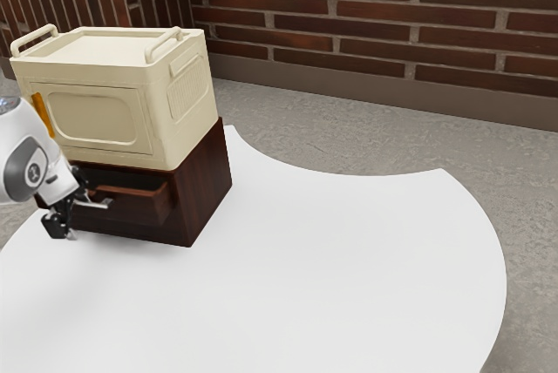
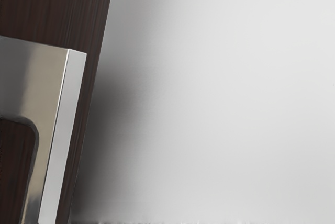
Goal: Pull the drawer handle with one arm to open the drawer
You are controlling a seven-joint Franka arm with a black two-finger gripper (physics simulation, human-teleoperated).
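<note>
1. One drawer (image 1: 131, 208), dark brown wood, stood partly open in the low wooden cabinet (image 1: 207, 186); its hollow showed behind the front panel.
2. Handle (image 1: 98, 204): silvery metal, on the drawer's front. Wrist view gave a flat bracket with a rounded inner corner, dark wood behind it.
3. Jaws (image 1: 71, 220) were at the drawer's front, close beside the handle. How far apart they stood could not be told, nor whether they had hold of the handle.
4. White arm (image 1: 28, 159) came in from the exterior view's left.
5. Cream storage box (image 1: 96, 120) rested on top of the cabinet; an orange strip (image 1: 42, 115) showed at its front.
6. Cabinet stood on the white desk (image 1: 331, 260), which had a curved edge. Brick wall (image 1: 375, 11) and grey floor (image 1: 349, 142) lay beyond.
</note>
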